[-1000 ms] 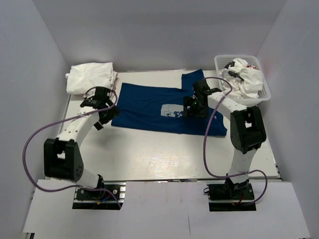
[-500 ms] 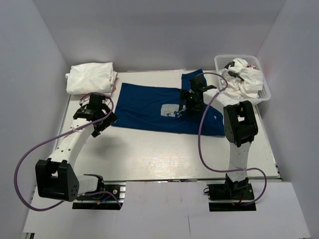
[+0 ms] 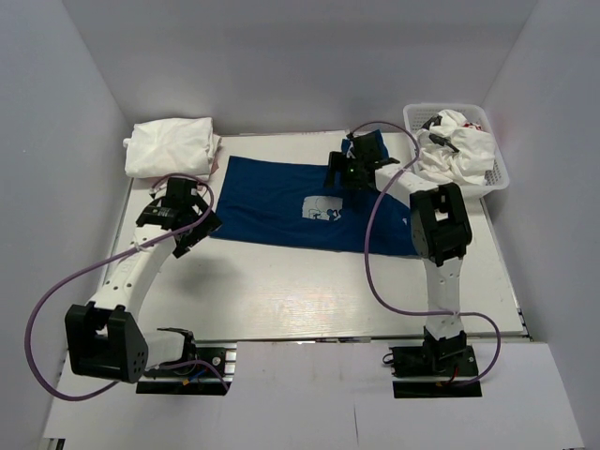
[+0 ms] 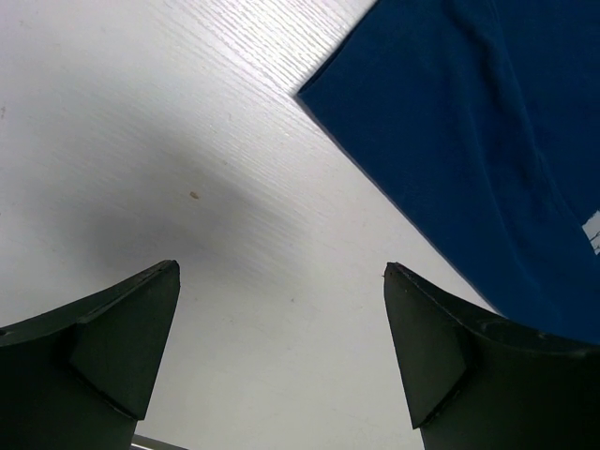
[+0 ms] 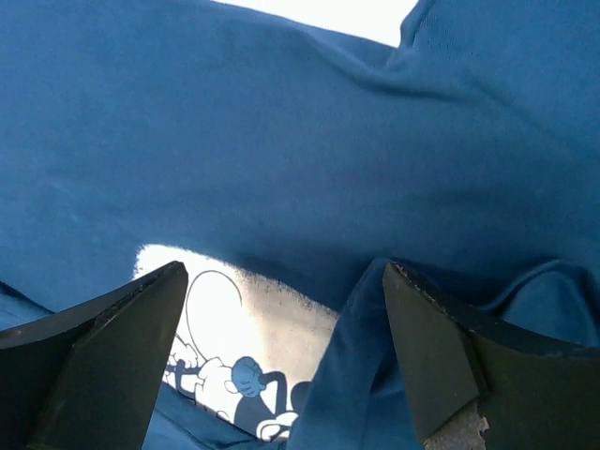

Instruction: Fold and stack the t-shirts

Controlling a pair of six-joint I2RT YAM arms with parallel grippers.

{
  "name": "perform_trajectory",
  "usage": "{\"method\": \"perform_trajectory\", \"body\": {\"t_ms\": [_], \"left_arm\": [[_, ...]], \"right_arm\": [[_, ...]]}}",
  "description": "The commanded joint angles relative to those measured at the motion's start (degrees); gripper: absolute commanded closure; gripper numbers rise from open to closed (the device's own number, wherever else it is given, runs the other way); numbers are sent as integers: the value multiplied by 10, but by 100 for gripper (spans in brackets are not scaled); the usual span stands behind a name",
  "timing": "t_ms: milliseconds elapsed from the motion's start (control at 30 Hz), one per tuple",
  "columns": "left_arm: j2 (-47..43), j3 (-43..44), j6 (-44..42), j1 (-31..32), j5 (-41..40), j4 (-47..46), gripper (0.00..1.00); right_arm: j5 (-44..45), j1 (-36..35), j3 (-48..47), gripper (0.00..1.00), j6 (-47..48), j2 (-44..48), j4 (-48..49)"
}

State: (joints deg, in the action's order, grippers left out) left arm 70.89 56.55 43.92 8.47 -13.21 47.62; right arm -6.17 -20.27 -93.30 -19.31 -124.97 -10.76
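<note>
The right arm (image 3: pixel 437 221) has stretched farther back, right pincer (image 5: pixel 283 274) spread above the navy tee (image 3: pixel 272 202) (left pincer (image 4: pixel 281 272) spread too)

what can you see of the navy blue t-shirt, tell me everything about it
The navy blue t-shirt is soft, matte cloth, spread mostly flat across the middle of the white table. A pale square cartoon print faces up right of its centre. Its far right part is rumpled, with a fold raised. The right gripper hovers open over that fold; contact is unclear. The left gripper is open over bare table beside the shirt's near left corner, apart from it.
</note>
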Motion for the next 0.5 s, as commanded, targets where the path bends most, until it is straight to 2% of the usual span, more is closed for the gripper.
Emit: {"method": "perform_trajectory", "body": {"t_ms": [0, 133, 267, 367, 467], "left_arm": [[11, 10, -20, -2, 23, -20, 0], [45, 34, -37, 5, 35, -55, 0], [97, 59, -50, 5, 78, -116, 0], [143, 72, -61, 5, 98, -156, 0], [191, 94, -67, 5, 105, -163, 0]], "right_arm": [[26, 3, -21, 10, 46, 53, 20], [98, 8, 76, 10, 38, 119, 5], [80, 30, 193, 10, 11, 194, 33], [47, 44, 199, 10, 15, 184, 42], [41, 52, 133, 10, 20, 125, 27]]}}
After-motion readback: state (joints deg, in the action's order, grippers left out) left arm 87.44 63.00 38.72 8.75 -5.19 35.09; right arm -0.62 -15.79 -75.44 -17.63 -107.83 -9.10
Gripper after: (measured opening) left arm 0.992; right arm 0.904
